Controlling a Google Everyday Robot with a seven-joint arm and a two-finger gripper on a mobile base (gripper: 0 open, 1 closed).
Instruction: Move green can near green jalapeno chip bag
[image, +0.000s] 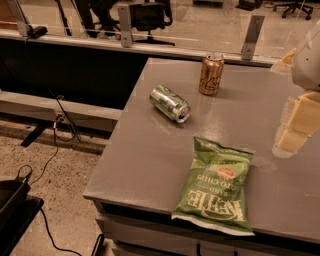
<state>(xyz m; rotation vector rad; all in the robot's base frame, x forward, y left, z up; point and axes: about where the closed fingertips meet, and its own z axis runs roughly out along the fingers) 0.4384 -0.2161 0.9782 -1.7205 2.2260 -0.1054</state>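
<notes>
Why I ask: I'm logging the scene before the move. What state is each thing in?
green can: lying on its side on the table.
copper can: standing upright near the back edge.
green jalapeno chip bag: lying flat at the front edge.
gripper: hovering at the table's right side, touching none of them.
</notes>
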